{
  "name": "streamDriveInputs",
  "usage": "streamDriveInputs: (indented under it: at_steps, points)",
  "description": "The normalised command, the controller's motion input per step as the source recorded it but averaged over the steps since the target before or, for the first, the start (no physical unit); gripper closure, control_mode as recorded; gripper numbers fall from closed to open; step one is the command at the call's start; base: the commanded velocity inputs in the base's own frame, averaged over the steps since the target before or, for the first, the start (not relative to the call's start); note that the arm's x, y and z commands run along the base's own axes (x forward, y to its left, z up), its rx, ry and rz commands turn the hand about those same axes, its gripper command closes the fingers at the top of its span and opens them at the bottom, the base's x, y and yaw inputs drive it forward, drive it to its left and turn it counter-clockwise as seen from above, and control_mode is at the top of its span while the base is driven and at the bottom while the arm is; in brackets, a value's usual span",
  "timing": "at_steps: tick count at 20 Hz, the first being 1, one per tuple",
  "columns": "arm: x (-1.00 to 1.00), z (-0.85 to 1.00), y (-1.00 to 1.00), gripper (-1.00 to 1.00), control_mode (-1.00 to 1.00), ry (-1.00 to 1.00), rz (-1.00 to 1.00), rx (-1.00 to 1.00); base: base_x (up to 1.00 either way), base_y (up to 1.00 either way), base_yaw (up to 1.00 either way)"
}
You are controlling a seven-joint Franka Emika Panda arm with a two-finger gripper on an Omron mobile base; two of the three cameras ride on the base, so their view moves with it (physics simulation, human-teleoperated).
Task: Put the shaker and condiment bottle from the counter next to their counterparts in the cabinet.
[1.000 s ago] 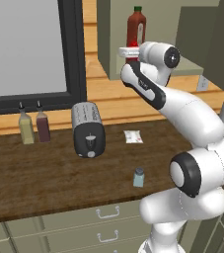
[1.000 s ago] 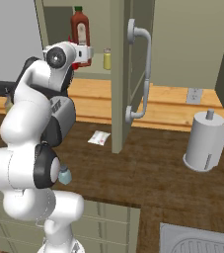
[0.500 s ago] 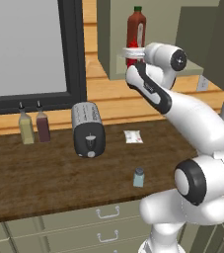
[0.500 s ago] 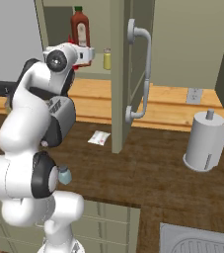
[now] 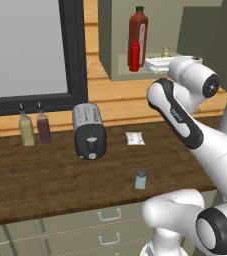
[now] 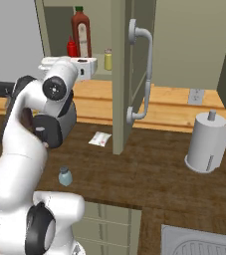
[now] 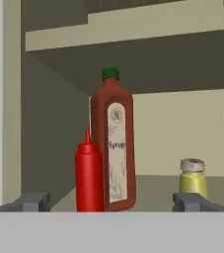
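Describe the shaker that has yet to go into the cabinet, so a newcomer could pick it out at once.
Start at the dark wooden counter and find the silver toaster. Nearer the counter's front edge, to the toaster's right, stands the small pale blue-grey translucent shaker with a grey cap. It stands alone, unlike the two spouted bottles by the window.

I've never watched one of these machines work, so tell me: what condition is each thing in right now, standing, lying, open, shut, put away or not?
hand: open, holding nothing, facing the shelf.
small red bottle: upright on the cabinet shelf, beside the tall bottle.
tall sauce bottle: upright, capped.
yellow shaker: upright on the shelf.
blue-grey shaker: upright on the counter, not yet put away.
cabinet door: open.
toaster: on the counter, its slots can't be seen.
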Motion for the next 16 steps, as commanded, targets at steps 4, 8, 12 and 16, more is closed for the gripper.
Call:
streamDriveInputs:
  at_steps: [4, 8, 12, 16]
  points:
    - [-1.00, 0.01, 0.27, -1.00, -1.00, 0.00, -0.10, 0.02, 0.00, 0.00, 0.00]
    - [-1.00, 0.00, 0.28, -1.00, -1.00, 0.00, -0.22, 0.14, 0.00, 0.00, 0.00]
    - [-1.00, 0.00, 0.32, -1.00, -1.00, 0.00, -0.32, 0.18, 0.00, 0.00, 0.00]
    - [-1.00, 0.00, 0.34, -1.00, -1.00, 0.00, -0.35, 0.19, 0.00, 0.00, 0.00]
